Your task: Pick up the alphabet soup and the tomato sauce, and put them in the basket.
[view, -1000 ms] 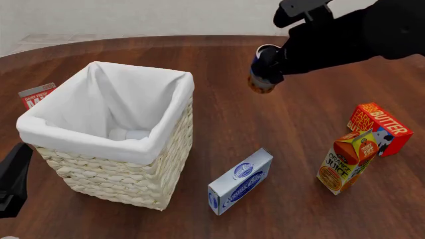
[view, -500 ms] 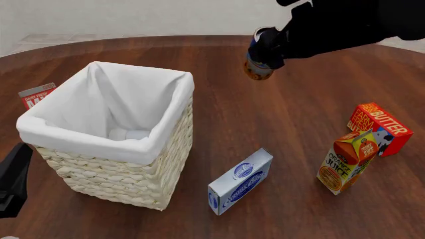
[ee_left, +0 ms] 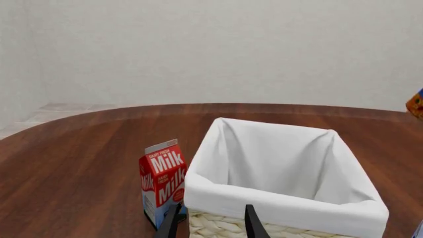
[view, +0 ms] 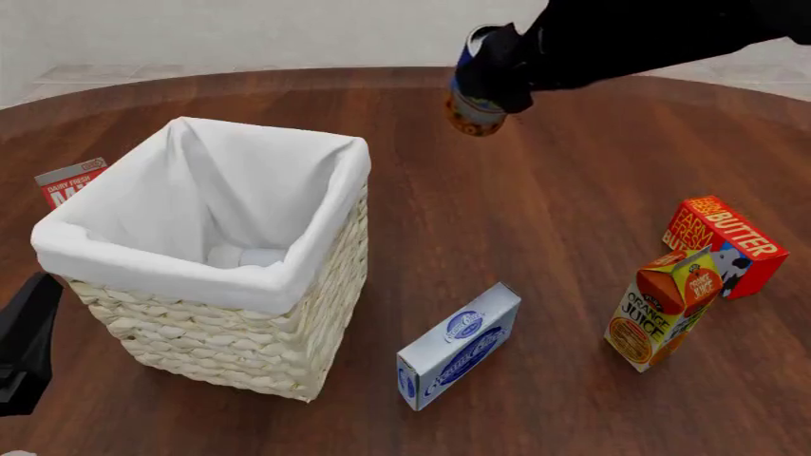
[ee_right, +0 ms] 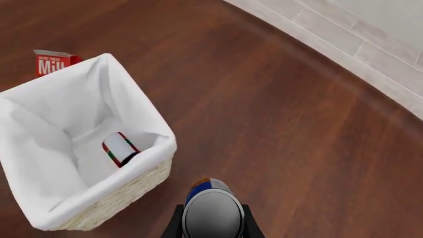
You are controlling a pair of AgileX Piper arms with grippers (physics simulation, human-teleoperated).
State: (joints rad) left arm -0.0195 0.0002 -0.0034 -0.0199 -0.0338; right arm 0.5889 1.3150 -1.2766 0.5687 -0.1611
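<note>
White-labelled tomato sauce can lies inside the cream wicker basket. The right gripper, clenched on the dark blue alphabet soup can, hangs at the basket's two o'clock. The left gripper is released, empty.

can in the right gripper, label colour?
Dark blue with orange-yellow near the base; the can shows best in the front view.

Front cam high, facing fwd; both wrist cams share the basket.
</note>
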